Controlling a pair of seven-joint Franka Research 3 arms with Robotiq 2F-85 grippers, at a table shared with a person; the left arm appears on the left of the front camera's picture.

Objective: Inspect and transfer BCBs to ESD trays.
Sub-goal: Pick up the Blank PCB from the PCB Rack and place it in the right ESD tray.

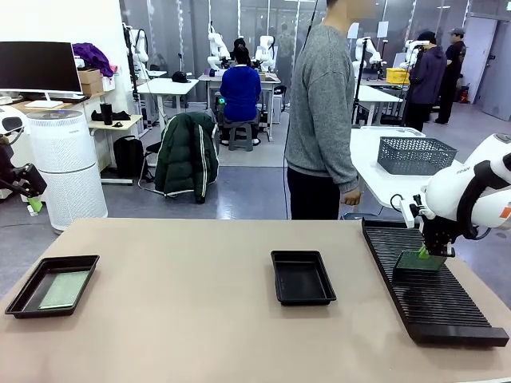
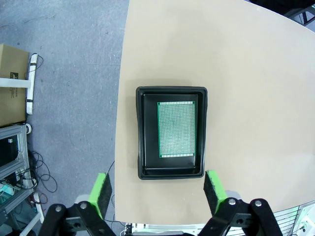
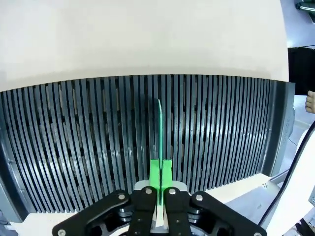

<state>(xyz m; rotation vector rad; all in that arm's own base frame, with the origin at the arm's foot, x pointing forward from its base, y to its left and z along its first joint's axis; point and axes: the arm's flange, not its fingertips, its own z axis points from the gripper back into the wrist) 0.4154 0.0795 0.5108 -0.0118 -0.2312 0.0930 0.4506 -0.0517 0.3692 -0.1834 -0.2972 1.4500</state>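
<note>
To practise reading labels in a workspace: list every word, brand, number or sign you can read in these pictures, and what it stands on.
Nothing here can be read with certainty.
Cardboard box: dark printed mark, too blurred to read.
Right arm: orange mark at the picture's edge, too small to read.
BCB, ESD tray, slotted rack: no print visible.

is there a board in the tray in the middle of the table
No, the middle ESD tray shows a bare black floor; the BCB lies in the left tray.
</note>
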